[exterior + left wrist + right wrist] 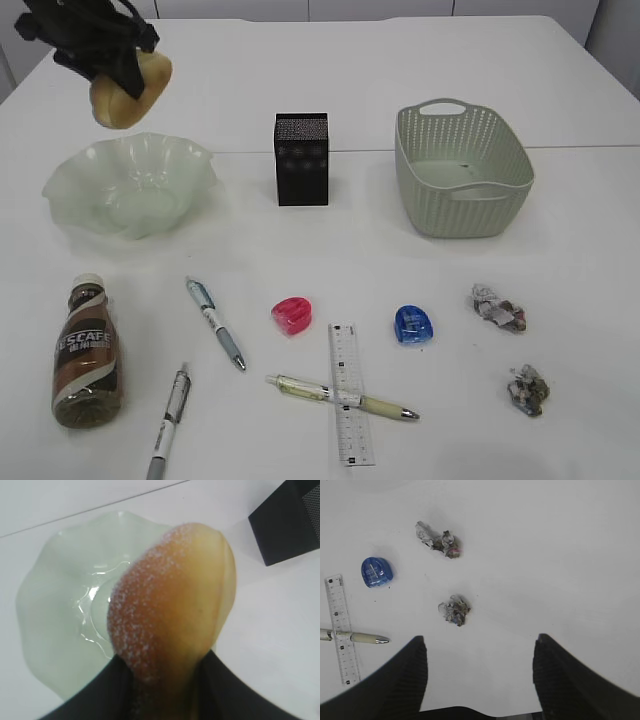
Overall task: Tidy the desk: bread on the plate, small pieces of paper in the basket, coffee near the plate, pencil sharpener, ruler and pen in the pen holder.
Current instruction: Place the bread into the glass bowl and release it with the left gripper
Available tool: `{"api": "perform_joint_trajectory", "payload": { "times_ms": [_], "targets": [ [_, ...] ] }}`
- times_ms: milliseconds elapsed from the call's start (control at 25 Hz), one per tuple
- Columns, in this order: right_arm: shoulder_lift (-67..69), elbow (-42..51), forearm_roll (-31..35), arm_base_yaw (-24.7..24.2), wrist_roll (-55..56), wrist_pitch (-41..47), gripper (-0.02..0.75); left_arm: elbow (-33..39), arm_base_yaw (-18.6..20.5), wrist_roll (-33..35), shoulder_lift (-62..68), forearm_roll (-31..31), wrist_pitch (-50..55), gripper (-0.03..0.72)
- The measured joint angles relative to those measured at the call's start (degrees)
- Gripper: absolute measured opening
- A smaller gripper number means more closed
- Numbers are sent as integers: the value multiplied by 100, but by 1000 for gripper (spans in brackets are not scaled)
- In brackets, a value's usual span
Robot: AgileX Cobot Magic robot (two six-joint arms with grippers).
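The left gripper holds the bread in the air, above the back left edge of the plate; its fingers are clamped on the bun from both sides. The plate stands on the white tabletop, left of the black pen holder. The basket stands to the right of the pen holder. The coffee stands upright at the front left. Near it lie two pens, and a third pen lies across the ruler. A pink sharpener and a blue sharpener lie on either side of the ruler. Two small pieces of paper lie at the right. The right gripper hangs above the tabletop near the papers, with its fingers well apart and holding nothing.
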Motion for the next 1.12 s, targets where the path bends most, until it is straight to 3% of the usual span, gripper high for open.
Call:
{"api": "perform_joint_trajectory", "payload": {
  "times_ms": [400, 880, 1040, 1120],
  "targets": [
    [0, 0, 0, 0, 0, 266, 487, 0, 32, 0, 1289, 200, -229, 218],
    [0, 0, 0, 0, 0, 369, 488, 0, 284, 0, 1563, 376, -329, 224],
    [0, 0, 0, 0, 0, 369, 489, 0, 393, 0, 1563, 207, -329, 262],
    [0, 0, 0, 0, 0, 358, 489, 0, 403, 0, 1563, 136, -347, 327]
  ]
}}
